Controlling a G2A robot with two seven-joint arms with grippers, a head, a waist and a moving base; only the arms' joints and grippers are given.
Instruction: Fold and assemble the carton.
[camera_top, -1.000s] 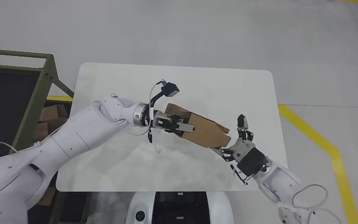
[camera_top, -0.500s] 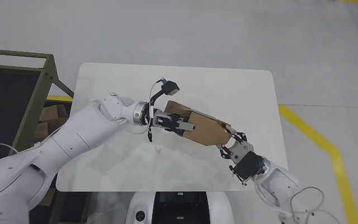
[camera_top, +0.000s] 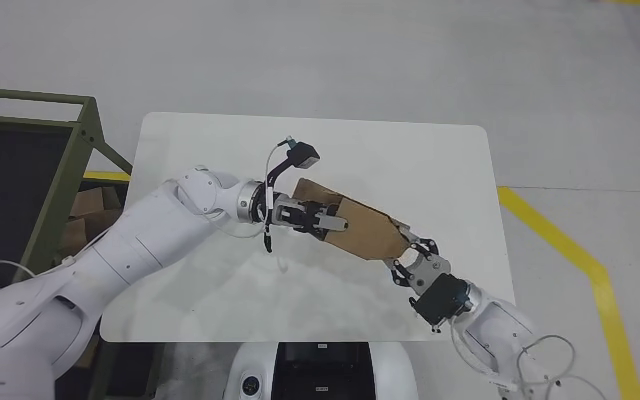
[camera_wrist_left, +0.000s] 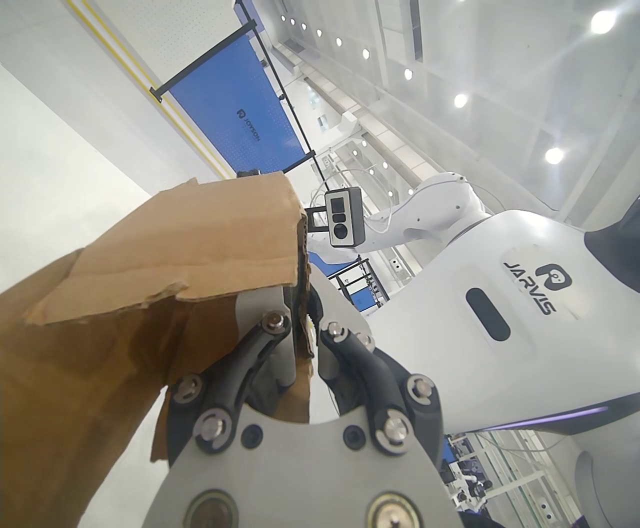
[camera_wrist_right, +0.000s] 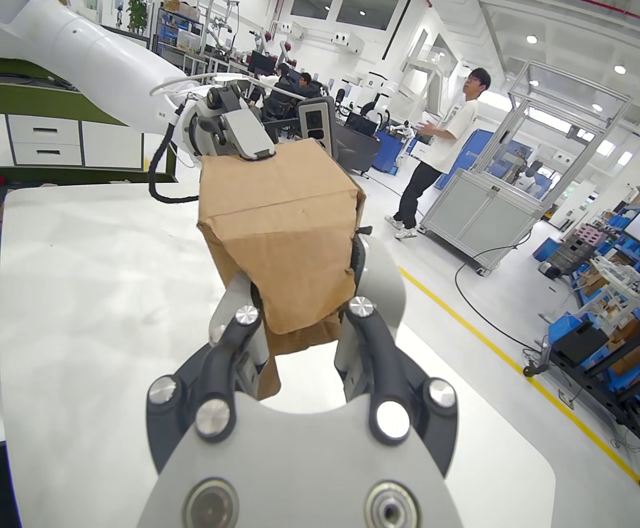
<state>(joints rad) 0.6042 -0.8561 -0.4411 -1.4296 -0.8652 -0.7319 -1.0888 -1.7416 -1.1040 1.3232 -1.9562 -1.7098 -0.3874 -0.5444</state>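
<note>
Carton (camera_top: 365, 230) hangs above the white table (camera_top: 200, 150), mid-tabletop, held between both arms. L gripper (camera_top: 322, 221) pinches a cardboard wall at one end, fingers (camera_wrist_left: 260, 305) pressed tight on it. R gripper (camera_top: 408, 262) clasps the opp. end, fingers (camera_wrist_right: 380, 280) either side of a folded flap, touching cardboard. Carton slants across, R end nearer the robot.

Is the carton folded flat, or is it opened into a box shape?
Opened into a box shape: the carton shows separate faces meeting at creased edges, with depth between them.
</note>
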